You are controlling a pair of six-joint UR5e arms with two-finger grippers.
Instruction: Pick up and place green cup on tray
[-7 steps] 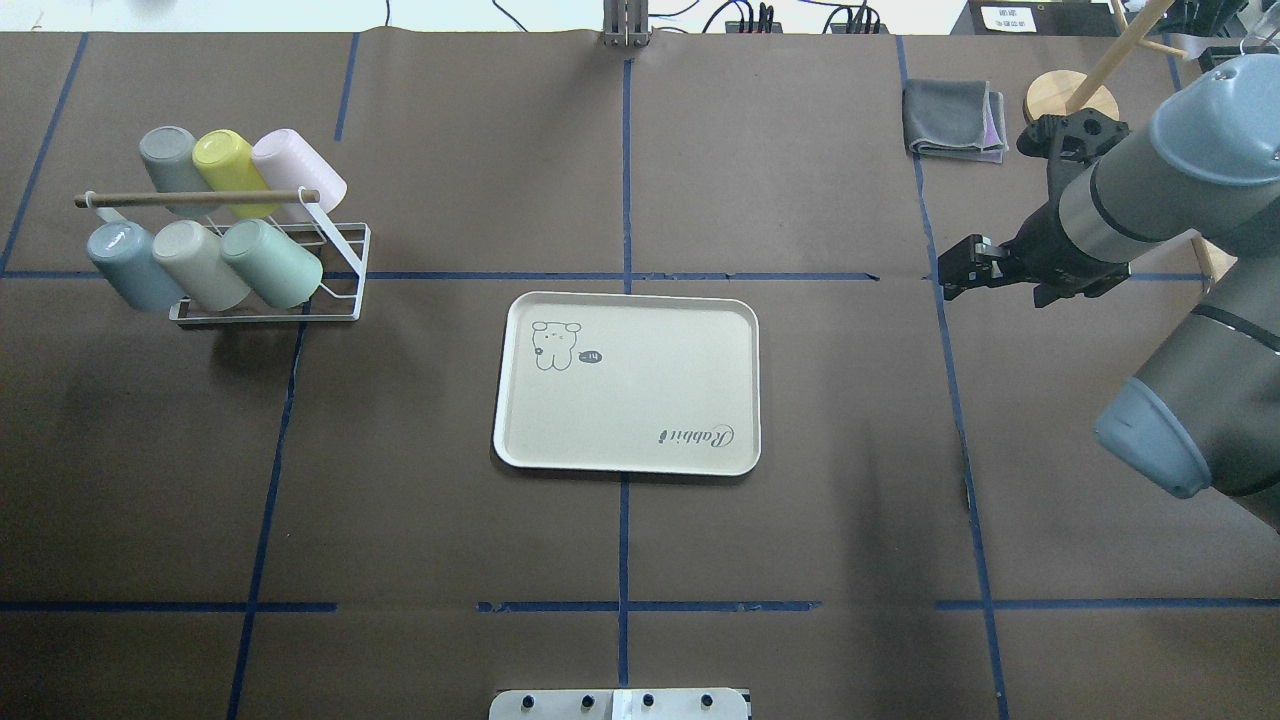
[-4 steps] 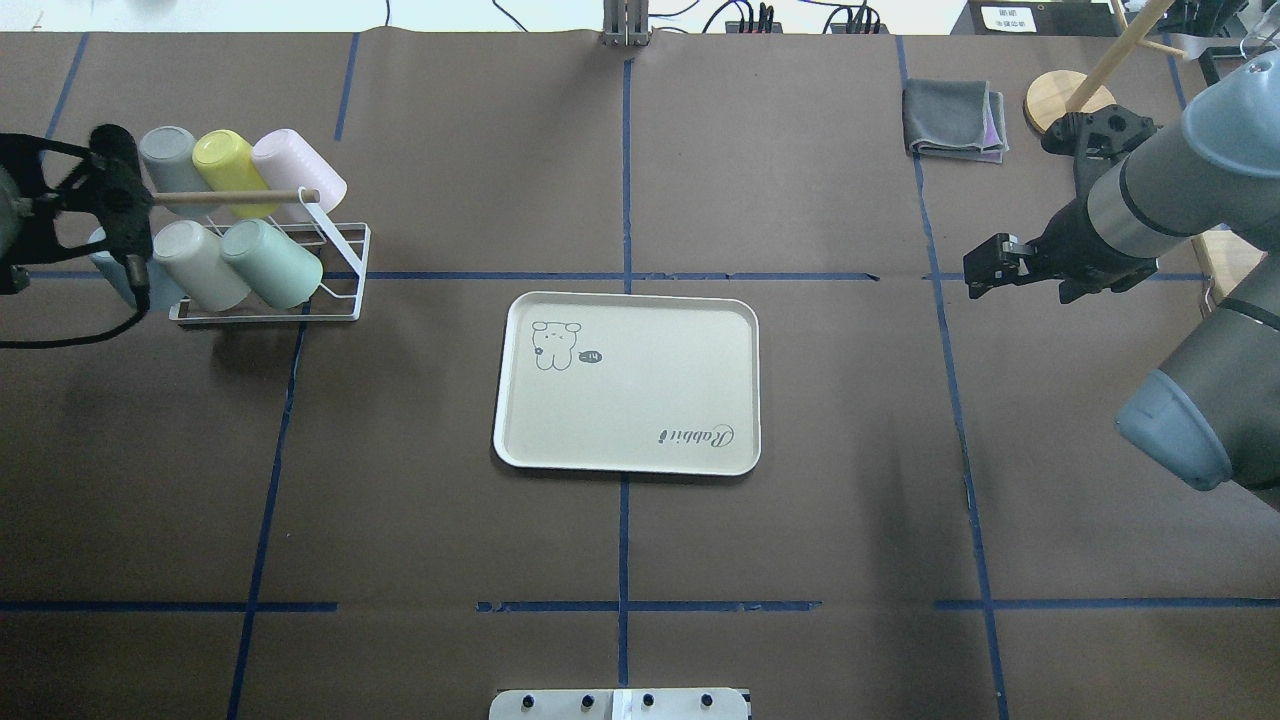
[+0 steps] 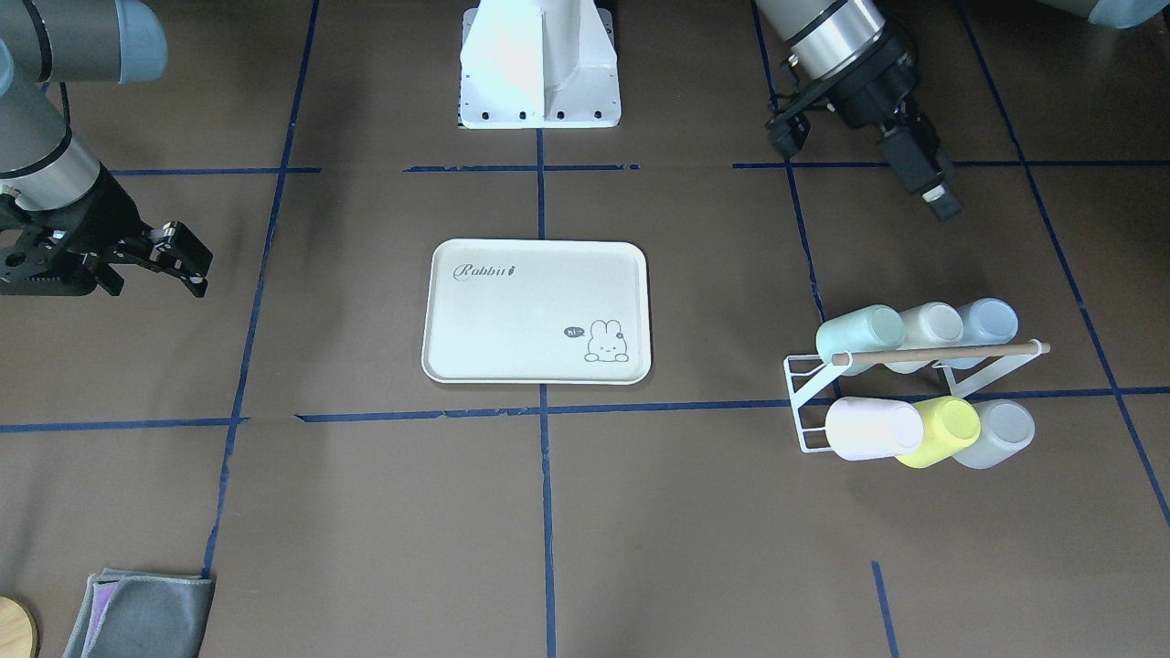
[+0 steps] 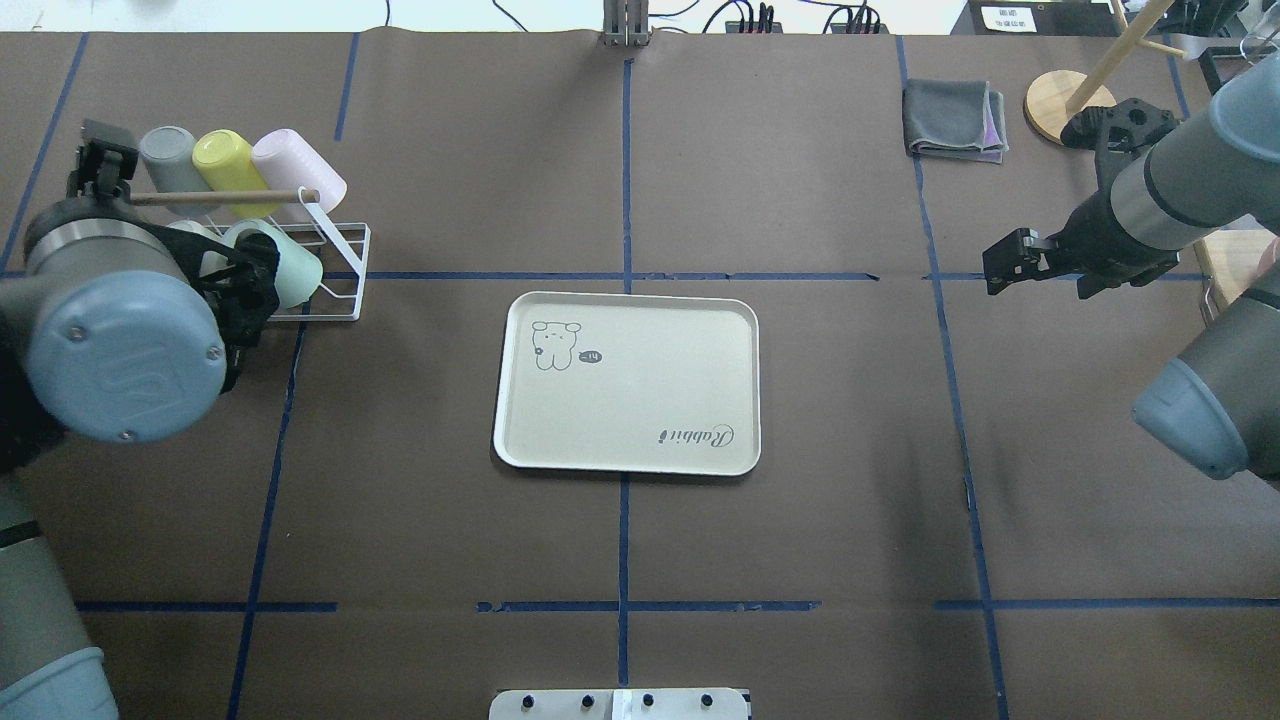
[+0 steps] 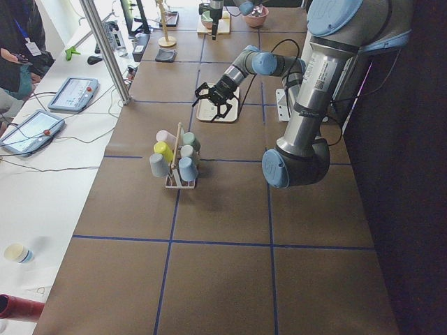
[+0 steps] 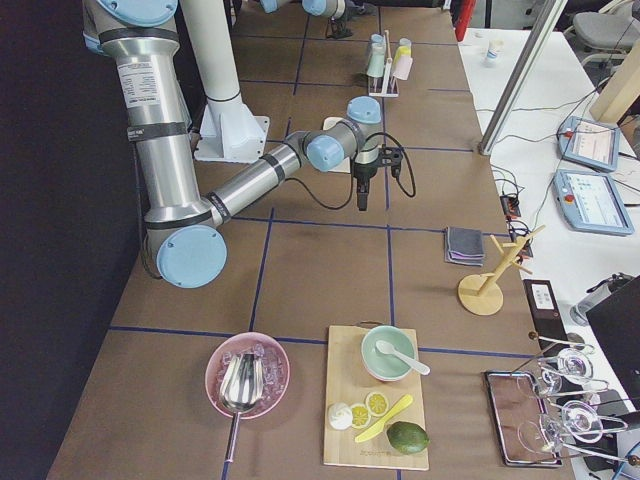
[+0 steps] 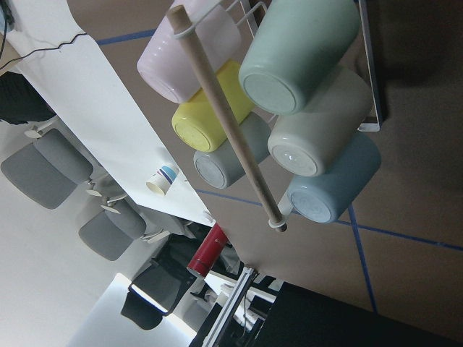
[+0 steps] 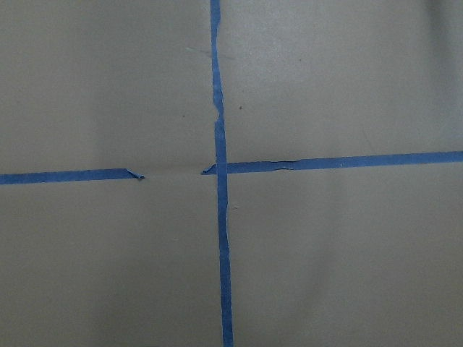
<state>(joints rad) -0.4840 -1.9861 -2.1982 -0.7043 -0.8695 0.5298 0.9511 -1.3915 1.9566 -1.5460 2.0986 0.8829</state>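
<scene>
Within the last second the left arm has swung in from the table's left edge. The left gripper [image 5: 215,98] now hangs over the rack [image 4: 330,313], its fingers spread wide and holding nothing. In the overhead view the arm hides much of the cream cup [image 3: 932,322] and the blue cup [image 3: 989,320]. The green cup [image 3: 859,331] has not moved: it sits tilted, bottom up, in the rack's row nearer the robot, at the right end, closest to the tray [image 3: 512,311]. The tray lies in the middle of the table, well apart from the rack, with nothing on it. The right gripper [image 3: 187,260] has drawn back toward the right edge, and its fingers are spread wide around nothing. The reach is therefore under way and the grasp not yet made, with the left arm apparently the one to make it.
</scene>
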